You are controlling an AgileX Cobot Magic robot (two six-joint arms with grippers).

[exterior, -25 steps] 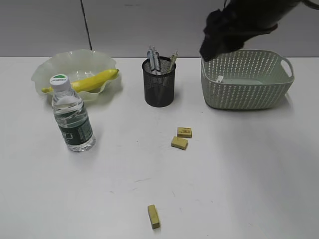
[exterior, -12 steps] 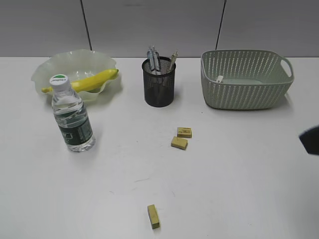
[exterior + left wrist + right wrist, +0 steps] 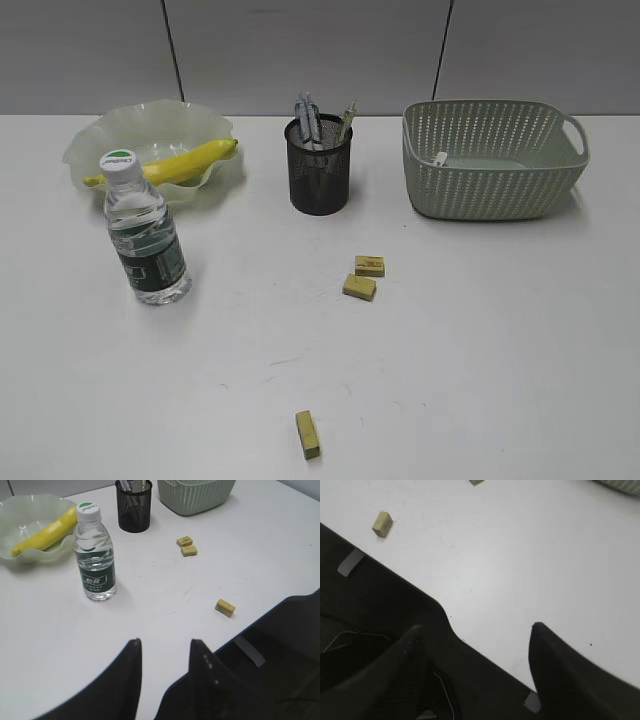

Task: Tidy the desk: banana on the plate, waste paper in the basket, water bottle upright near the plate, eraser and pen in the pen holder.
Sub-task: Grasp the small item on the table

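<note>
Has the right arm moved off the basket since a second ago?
Yes. It hung over the basket rim, then swung down past the right edge and has left the exterior view; the right gripper now sits open at the desk's near edge.

White desk point(image 3: 480, 350) bears perhaps erasers point(image 3: 360, 287).

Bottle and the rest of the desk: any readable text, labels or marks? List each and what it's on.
Nothing can be read for certain.
Bottle cap: small print on the green top, too blurred to read.
Bottle label: white characters on dark green, too small to read.
Erasers: a dark mark on one of the pair, not legible.
Basket: a small white scrap inside, no print to make out.
</note>
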